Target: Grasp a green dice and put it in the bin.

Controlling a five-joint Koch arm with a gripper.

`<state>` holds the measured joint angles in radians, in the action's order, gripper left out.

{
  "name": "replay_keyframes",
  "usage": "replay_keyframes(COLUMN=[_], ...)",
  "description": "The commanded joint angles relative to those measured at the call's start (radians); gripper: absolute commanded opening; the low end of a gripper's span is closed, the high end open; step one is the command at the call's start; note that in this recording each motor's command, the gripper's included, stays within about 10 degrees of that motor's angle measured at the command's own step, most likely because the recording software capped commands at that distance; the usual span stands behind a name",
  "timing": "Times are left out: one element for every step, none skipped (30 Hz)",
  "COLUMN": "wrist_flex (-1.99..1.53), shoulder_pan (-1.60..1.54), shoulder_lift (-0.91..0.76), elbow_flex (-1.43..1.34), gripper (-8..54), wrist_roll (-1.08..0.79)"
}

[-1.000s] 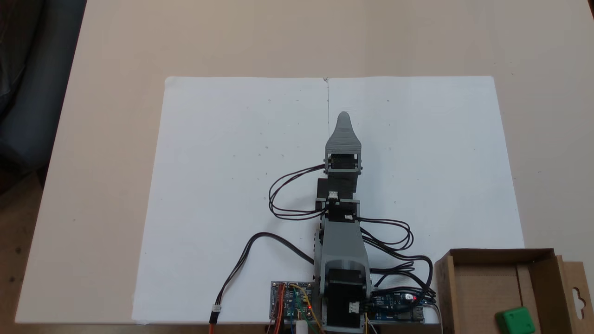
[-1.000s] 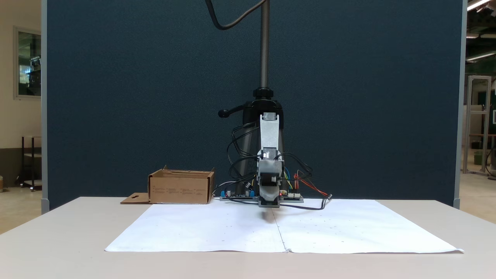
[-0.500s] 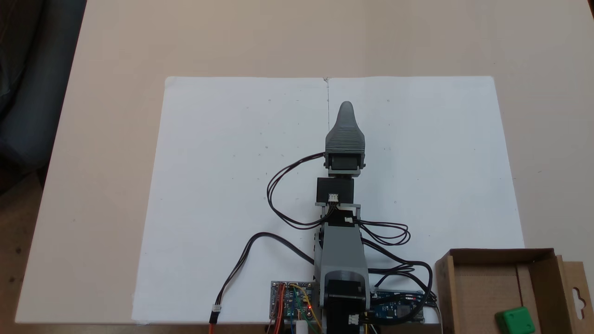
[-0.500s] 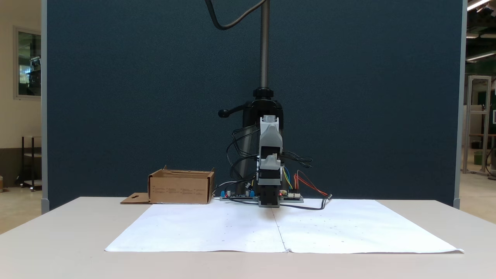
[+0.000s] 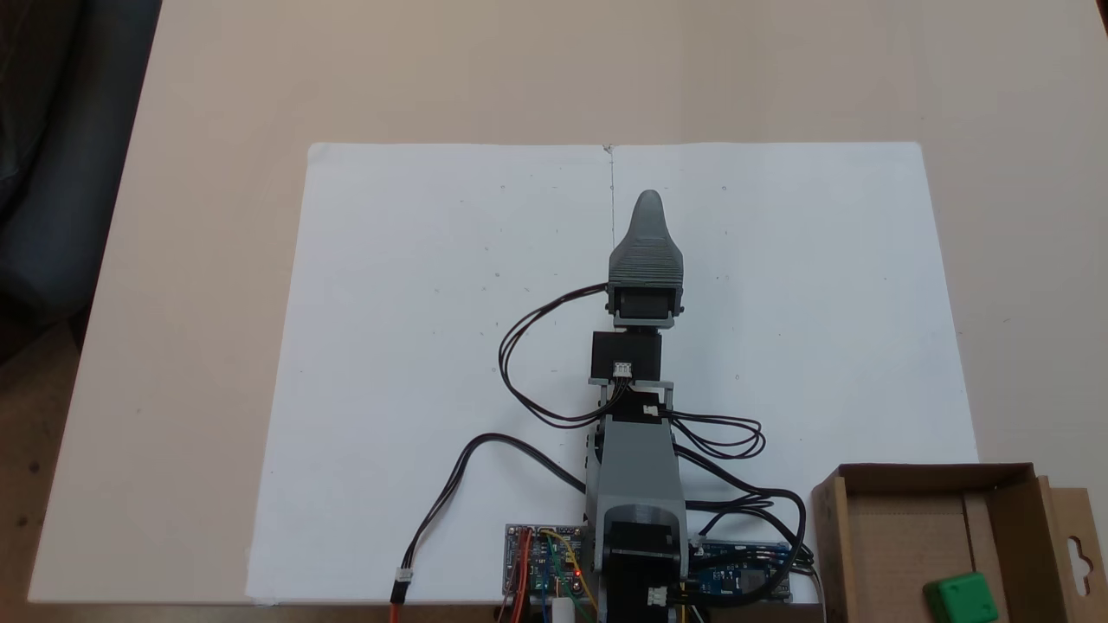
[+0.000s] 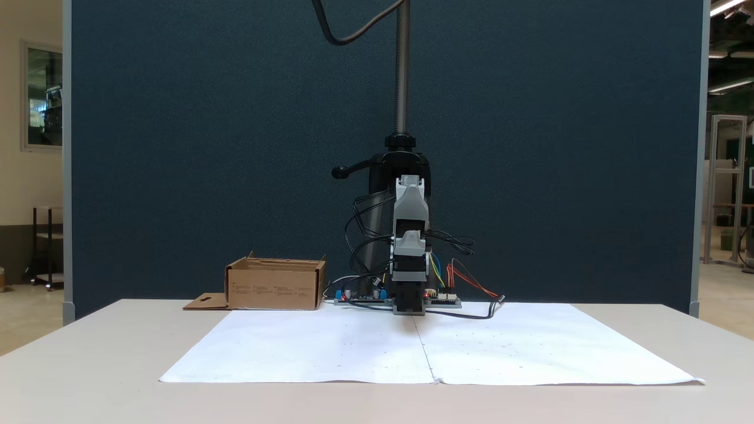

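The green dice (image 5: 961, 599) lies inside the bin (image 5: 926, 472), a brown cardboard box at the lower right of a fixed view, near the box's front edge. In another fixed view the bin (image 6: 274, 290) stands at the left behind the paper, and its walls hide the dice. My gripper (image 5: 648, 199) lies stretched out over the middle of the white paper, far from the bin, pointing away from the base. From above only its grey upper jaw shows. Seen head-on, the gripper (image 6: 409, 307) sits well above the paper, with nothing visible in it.
A white paper sheet (image 5: 415, 346) covers the beige table. Circuit boards (image 5: 544, 567) and looping black cables (image 5: 537, 363) sit around the arm's base. A camera stand pole (image 6: 402, 70) rises behind the arm, before a dark blue partition.
Over the last second the arm stretched slightly forward and raised the gripper, its tip moving a little farther from the base. The dice and bin stayed put.
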<state>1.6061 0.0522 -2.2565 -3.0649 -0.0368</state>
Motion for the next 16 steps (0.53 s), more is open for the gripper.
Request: replay_keyframes(wrist_flex=[0.097, 0.097, 0.097, 0.095, 0.095, 0.095, 0.095, 0.095, 0.095, 0.095, 0.095, 0.095, 0.097, 0.095, 0.095, 0.097], shoulder_pan=[0.006, 0.005, 0.002, 0.002, 0.002, 0.002, 0.002, 0.002, 0.002, 0.002, 0.002, 0.002, 0.002, 0.002, 0.0, 0.0], shoulder_lift=[-0.1, -0.098, -0.098, -0.098, -0.098, -0.098, -0.098, -0.098, -0.098, -0.098, -0.098, -0.098, -0.098, -0.098, -0.098, -0.098], elbow_flex=[-0.069, -0.067, -0.069, -0.069, -0.067, -0.069, -0.069, -0.069, -0.067, -0.067, -0.067, -0.069, -0.069, -0.069, -0.069, -0.069], gripper=[44.0, 44.0, 44.0, 44.0, 44.0, 44.0, 44.0, 44.0, 44.0, 44.0, 44.0, 44.0, 44.0, 44.0, 44.0, 44.0], wrist_roll=[-0.002, -0.002, -0.002, -0.002, -0.002, 0.0, 0.0, 0.0, 0.0, 0.0, 0.0, 0.0, 0.0, 0.0, 0.0, 0.0])
